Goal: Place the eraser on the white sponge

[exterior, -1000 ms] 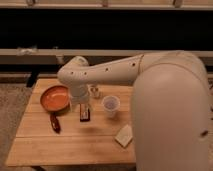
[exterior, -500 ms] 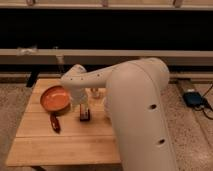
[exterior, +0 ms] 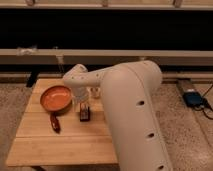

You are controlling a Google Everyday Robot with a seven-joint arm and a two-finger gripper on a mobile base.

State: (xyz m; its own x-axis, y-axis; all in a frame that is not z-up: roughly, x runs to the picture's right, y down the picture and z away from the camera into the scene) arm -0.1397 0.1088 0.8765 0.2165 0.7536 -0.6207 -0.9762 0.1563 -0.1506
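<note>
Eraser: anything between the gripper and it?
Nothing visible. The gripper hangs just above the eraser, beside the orange pan. The white sponge is hidden behind the arm, so that path cannot be judged.

The eraser [exterior: 84, 115], a small dark rectangular block with a pale and red label, sits at tabletop level just right of the round orange pan [exterior: 56, 97], level with the pan's near rim. In the camera view its longer side runs up and down. The gripper [exterior: 83, 106] is directly over its top end, touching or nearly so. The block rests on the wood and is not lifted. The cream rectangular white sponge is hidden behind the arm.
</note>
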